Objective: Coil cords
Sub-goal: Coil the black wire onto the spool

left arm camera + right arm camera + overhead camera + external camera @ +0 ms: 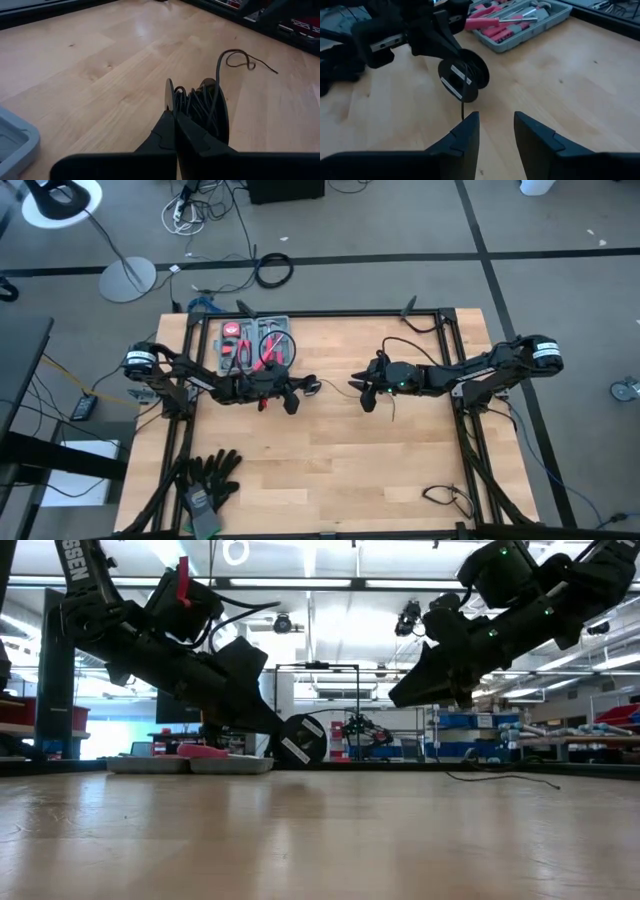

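The cord is a thin black wire, mostly wound on a small round black spool with a white label. My left gripper is shut on that spool just left of the table's middle. A free length of cord runs off the spool, and its loose end lies on the wood. My right gripper hangs open a short way to the spool's right, above the table, with nothing between its fingers. A strand of cord drops from the spool beside one of its fingers. My left gripper pinches one flange of the spool at its rim between its two fingers. The fingers come from the table's left, slanting down. The spool stands on edge, lifted just clear of the table, with the wound cord on the near side of the held flange.
A grey tray of red-handled tools sits at the far left of the table. Black gloves lie at the near left corner. A pair of glasses lies at the near right. Bare wood spreads across the near middle.
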